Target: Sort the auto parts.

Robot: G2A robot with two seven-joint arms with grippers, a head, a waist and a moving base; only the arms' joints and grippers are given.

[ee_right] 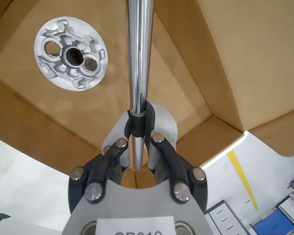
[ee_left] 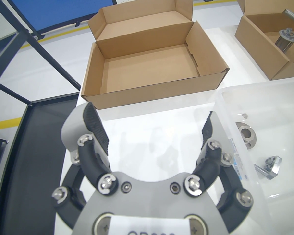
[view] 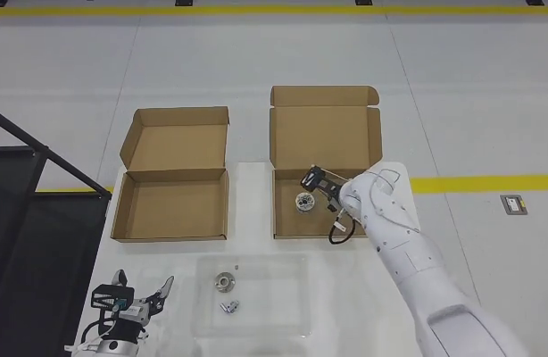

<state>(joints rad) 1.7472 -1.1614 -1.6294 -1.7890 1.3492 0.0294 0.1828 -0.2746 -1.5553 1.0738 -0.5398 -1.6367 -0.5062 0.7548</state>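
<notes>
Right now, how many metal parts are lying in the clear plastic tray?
3 in the tray: a flanged ring, a bracket nearer the robot, and a tiny piece on the ring's far side. Nothing seems hidden.

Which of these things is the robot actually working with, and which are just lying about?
Part of the job:
right gripper, shut on a steel rod over the right box
toothed disc inside that box
empty left box
clear tray holding a flanged ring and a small bracket
open left gripper

Just lying about:
black frame
yellow floor line
</notes>
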